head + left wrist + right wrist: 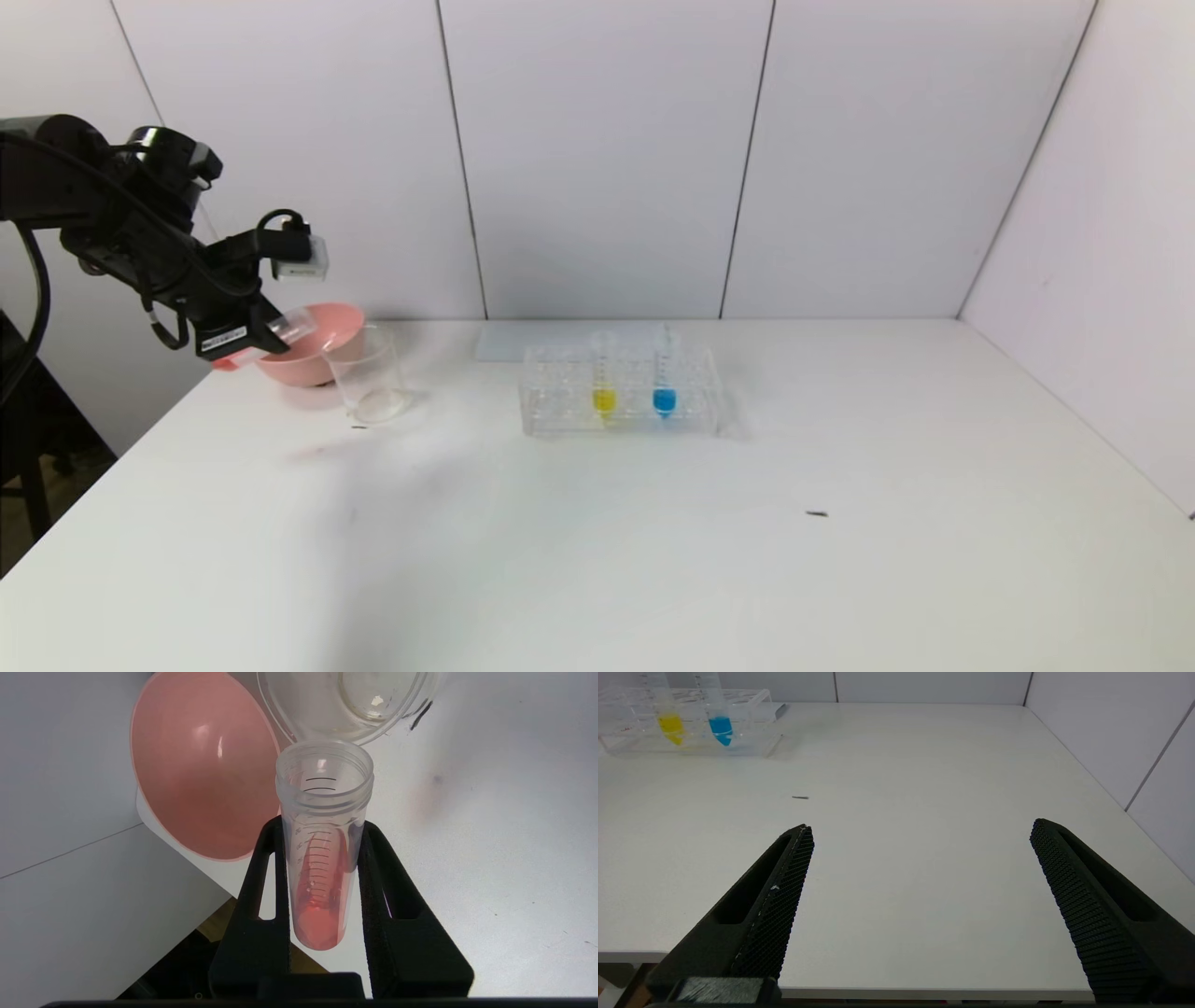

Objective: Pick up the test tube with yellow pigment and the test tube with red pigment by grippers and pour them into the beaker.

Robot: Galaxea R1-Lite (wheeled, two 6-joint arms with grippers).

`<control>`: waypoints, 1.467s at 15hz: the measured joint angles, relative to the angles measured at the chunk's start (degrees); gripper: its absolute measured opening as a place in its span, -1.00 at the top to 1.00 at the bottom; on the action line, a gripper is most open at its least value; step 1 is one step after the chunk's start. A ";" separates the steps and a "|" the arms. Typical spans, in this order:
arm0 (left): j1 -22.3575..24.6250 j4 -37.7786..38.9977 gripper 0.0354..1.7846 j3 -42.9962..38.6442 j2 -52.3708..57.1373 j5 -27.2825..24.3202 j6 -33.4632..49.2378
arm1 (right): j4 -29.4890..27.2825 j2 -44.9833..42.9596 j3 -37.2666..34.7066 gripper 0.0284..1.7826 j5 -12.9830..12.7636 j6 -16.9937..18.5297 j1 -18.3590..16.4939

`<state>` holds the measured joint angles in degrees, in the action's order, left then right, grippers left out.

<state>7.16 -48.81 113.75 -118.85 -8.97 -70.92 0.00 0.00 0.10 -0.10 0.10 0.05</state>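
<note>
The test tube with red pigment is held tilted at the far left of the table, its open mouth pointing toward the beaker. In the head view most of the tube is hidden behind the left gripper, so only its clear upper part and a bit of red show there. In the left wrist view the red liquid lies along the lower wall and in the rounded tip; whether any liquid is leaving the mouth cannot be seen. The two black fingers press on both sides of the tube, around its middle, so the pincer is narrow and closed on it.

The beaker stands just beside the pink bowl, on its right, and the tube mouth is above the beaker's left rim.

The test tube with yellow pigment stands upright in the clear rack in the middle of the table, with a blue-tipped tube to its right.

The right gripper hangs over the near right edge of the table, wide open and holding nothing.
</note>
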 joint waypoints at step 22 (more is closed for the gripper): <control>-4.62 1.55 0.53 0.11 -1.27 10.76 -1.97 | 0.00 0.00 0.00 -0.91 0.00 0.00 0.00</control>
<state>2.54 -47.26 113.86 -120.11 1.79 -72.90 0.00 0.00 0.10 -0.10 0.10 0.05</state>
